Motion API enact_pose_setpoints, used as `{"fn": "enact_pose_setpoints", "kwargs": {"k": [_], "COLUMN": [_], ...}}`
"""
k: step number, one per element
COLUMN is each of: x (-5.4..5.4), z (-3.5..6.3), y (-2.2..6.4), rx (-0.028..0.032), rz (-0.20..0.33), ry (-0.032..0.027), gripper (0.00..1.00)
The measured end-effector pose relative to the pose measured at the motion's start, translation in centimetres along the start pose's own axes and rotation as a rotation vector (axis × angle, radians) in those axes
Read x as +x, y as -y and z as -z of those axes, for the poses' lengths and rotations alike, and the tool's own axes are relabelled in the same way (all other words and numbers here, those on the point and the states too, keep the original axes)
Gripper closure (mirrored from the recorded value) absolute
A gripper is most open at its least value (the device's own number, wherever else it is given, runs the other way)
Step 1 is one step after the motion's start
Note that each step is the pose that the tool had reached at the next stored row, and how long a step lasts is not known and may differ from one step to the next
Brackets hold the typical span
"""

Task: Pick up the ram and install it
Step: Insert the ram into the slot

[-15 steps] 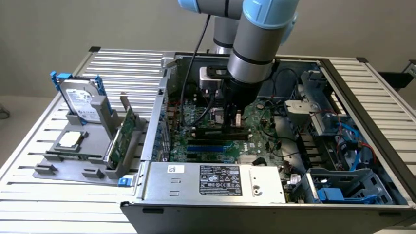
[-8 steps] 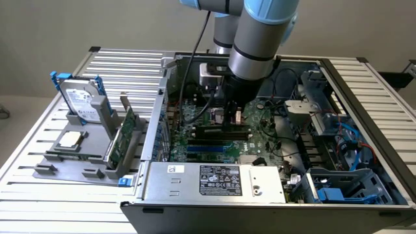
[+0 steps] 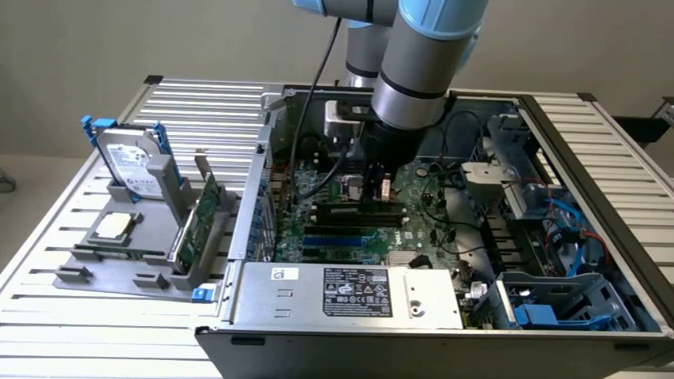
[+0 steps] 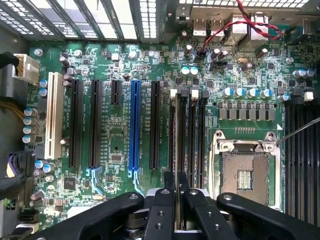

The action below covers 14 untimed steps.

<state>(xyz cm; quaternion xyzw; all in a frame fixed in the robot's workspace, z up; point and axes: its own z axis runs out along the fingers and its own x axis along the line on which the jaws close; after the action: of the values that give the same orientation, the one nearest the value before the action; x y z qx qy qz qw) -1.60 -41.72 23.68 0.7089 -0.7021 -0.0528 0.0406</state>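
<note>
My gripper [image 3: 380, 192] reaches down into the open computer case, right over the black memory slots [image 3: 358, 212] of the green motherboard. In the wrist view its two black fingers [image 4: 169, 192] stand close together, shut on the ram [image 4: 177, 150]. The ram appears edge-on as a thin dark strip, lined up along one of the memory slots [image 4: 192, 135]. It stands upright over the slot; how deep it sits I cannot tell. The gripper [image 4: 177, 184] hides its upper part.
The processor socket [image 4: 247, 172] lies beside the slots, and a blue card slot [image 4: 134, 125] lies on the other side. A power supply [image 3: 348, 292] fills the case's near end. On the exterior view's left, a grey tray [image 3: 106, 272] holds a hard drive [image 3: 132, 162], an expansion card [image 3: 195, 225] and a processor [image 3: 114, 227].
</note>
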Motion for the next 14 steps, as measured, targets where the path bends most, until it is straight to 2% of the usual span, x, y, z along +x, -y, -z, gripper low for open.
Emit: {"fn": "enact_pose_setpoints", "kwargs": {"k": [4,11,13,14], "x": [0.01,0.02,0.02,0.03], "z": [-0.03,-0.26,-0.35,-0.39], "y": [0.14,0.83,0.96,0.99], "rx": [-0.0183,-0.0331,-0.0400,-0.0458], "rz": [-0.006,-0.013,-0.016,-0.017], "ry": [0.0010,0.0014,0.0006,0.0004], "gripper": [0.87,0.87,0.87,0.87]}}
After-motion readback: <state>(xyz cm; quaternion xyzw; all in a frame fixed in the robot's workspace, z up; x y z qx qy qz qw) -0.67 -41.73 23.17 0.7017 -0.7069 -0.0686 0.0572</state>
